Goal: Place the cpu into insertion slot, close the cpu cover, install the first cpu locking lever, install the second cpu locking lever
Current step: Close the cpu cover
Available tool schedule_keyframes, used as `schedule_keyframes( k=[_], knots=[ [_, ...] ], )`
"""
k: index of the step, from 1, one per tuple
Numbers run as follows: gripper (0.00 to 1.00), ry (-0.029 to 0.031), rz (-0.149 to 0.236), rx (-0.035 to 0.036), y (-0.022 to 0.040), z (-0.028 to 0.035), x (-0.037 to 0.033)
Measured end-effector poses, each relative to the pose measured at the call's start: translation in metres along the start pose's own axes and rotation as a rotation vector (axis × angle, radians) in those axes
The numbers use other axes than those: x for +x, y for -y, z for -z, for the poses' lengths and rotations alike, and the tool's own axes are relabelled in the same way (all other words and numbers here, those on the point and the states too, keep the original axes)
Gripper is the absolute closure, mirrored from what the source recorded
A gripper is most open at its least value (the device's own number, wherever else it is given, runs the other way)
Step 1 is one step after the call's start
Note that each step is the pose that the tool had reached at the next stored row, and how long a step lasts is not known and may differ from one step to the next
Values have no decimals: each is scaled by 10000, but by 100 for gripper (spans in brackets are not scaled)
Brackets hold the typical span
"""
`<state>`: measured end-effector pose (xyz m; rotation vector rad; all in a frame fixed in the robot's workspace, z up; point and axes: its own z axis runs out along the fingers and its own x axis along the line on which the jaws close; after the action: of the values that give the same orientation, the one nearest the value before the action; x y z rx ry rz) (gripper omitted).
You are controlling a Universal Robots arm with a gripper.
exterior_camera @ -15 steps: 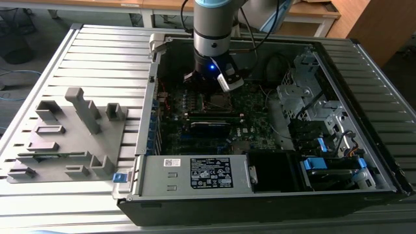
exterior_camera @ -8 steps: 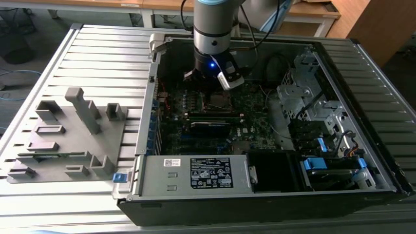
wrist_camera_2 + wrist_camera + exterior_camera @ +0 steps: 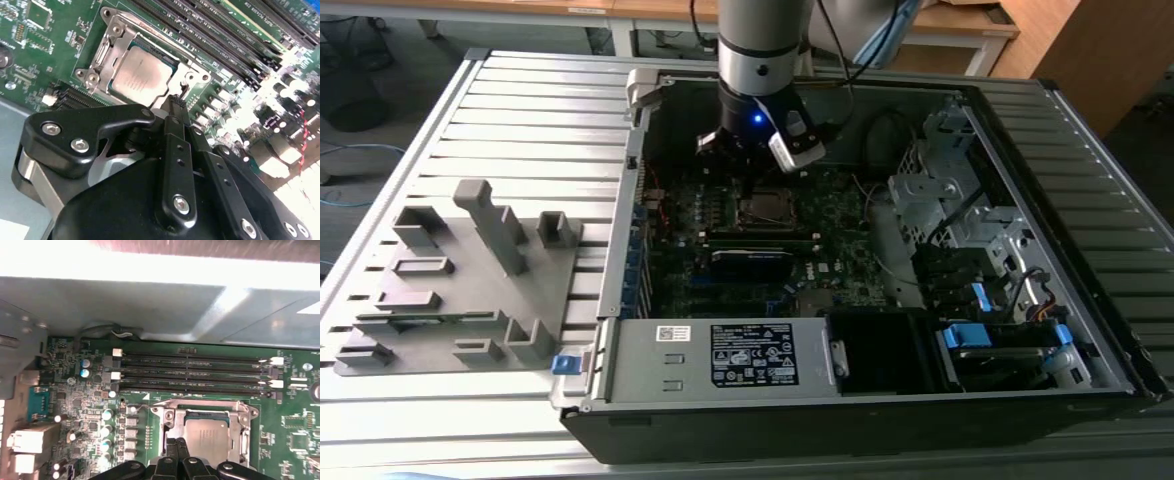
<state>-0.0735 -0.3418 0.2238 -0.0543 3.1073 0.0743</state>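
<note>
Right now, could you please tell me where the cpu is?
In both wrist views the cpu sits on the motherboard, framed by the cpu cover, beside the memory slots and right at the tip of the gripper.

Computer case (image 3: 854,432): open, lying on slatted table (image 3: 534,110).
Grey fixture plate (image 3: 574,290): beside the case, on the exterior view's left.
Power supply (image 3: 720,355): inside the case, against its near wall.
Motherboard (image 3: 841,225): on the case floor.

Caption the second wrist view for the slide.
Cpu seated under the lowered cover, with the shut gripper at the cover's edge.
</note>
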Motion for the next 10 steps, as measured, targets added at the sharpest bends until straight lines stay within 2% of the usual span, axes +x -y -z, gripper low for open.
schedule_keyframes(
  k=[4, 10],
  knots=[
    [89, 0, -1, -18, -4, 92, -3],
    [89, 0, -1, -32, -5, 97, -3]
  ],
)
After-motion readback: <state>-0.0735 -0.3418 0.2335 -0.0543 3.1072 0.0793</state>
